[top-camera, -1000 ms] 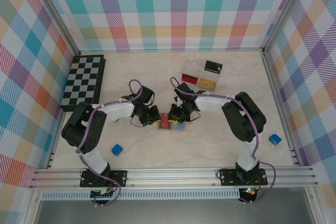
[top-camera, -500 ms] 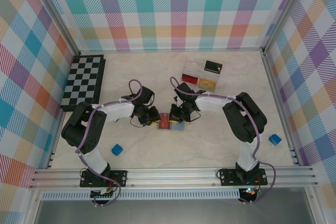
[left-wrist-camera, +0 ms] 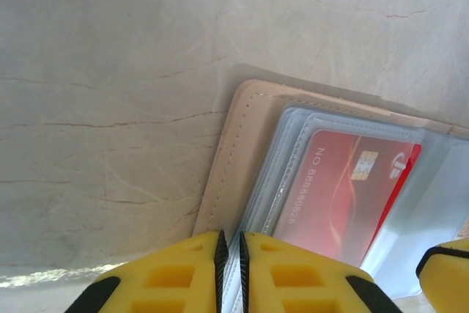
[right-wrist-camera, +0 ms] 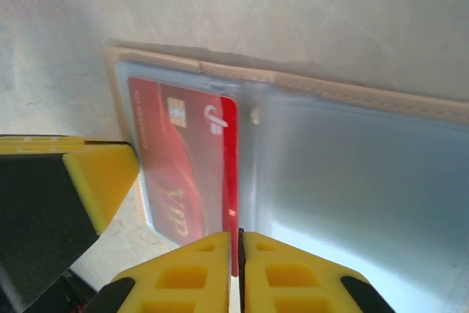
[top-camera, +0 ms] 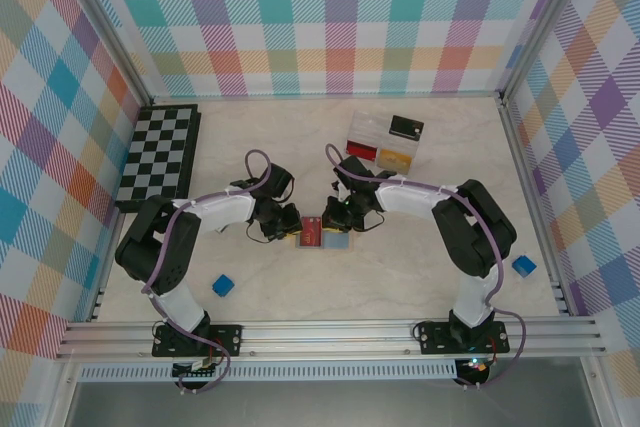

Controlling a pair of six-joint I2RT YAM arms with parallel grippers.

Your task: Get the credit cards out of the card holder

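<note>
The left arm reaches in from the left, elbow folded and wrist low over the desk [top-camera: 400,277]. The left pincer [left-wrist-camera: 231,269] is narrow, its jaws nearly closed on the left end of the holder [left-wrist-camera: 227,152], apparently on the tan border and the clear sleeve edge. The holder lies open and flat between the two pincers, its long axis running left to right. The red card [left-wrist-camera: 337,196] sits in the left panel's sleeve, long side across the holder's length. A bare red strip shows past the sleeve on the fold side.

The card's fold-side edge runs straight into the slit of the right pincer [right-wrist-camera: 239,269], which is also narrow and seems to pinch that edge. It is the one placed to draw the card out while the left one pins the holder. The right arm bends in from the right, wrist low like the left.
</note>
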